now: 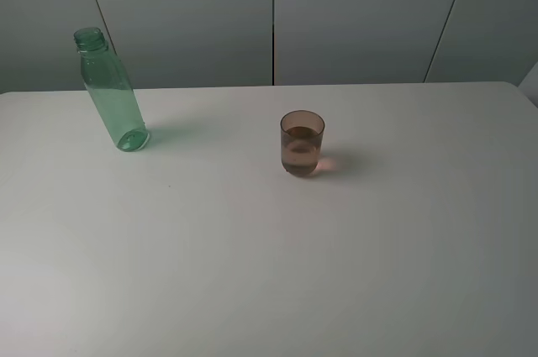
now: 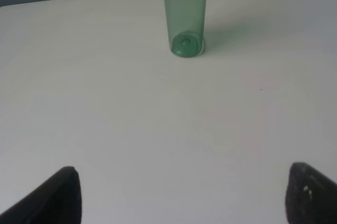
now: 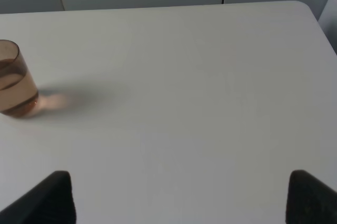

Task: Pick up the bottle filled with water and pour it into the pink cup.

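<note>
The green transparent bottle [image 1: 112, 95] stands capless on the white table at the back left. The left wrist view shows its lower body [image 2: 185, 16], well ahead of my left gripper [image 2: 184, 195], whose dark fingertips [image 2: 60, 197] stand wide apart and open with nothing between them. The pink cup [image 1: 302, 144] stands near the table's middle with clear liquid roughly halfway up. It also sits at the edge of the right wrist view [image 3: 15, 79], off to one side of my open, empty right gripper [image 3: 181, 197]. Neither gripper shows in the exterior high view.
The white table [image 1: 269, 273] fills the exterior high view, with bare surface in front of both objects. Grey wall panels [image 1: 353, 13] rise behind its far edge. Its far right corner [image 3: 310, 10] is rounded.
</note>
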You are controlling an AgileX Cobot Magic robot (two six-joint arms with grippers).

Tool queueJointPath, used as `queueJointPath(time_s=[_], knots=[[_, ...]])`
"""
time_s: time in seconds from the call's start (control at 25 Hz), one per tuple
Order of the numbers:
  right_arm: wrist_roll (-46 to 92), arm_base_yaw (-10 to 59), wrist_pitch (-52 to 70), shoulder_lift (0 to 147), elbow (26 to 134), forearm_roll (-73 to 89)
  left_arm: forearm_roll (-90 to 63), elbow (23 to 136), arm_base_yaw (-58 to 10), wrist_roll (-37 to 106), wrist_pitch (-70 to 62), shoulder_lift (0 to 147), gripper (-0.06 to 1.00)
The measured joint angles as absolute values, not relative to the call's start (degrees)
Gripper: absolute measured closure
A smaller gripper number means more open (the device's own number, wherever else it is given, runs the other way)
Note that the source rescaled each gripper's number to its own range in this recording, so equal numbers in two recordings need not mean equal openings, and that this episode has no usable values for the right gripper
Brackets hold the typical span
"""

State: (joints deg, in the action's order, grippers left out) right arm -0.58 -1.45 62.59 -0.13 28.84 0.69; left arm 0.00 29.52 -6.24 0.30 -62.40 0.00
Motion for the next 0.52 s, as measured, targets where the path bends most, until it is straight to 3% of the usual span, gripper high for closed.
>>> queueJointPath(time_s=[0.52], knots=[[-0.6,-1.5,62.6,-0.1,28.8,0.7,0.0,29.5,-6.2,0.3,-62.4,0.0,-0.05]])
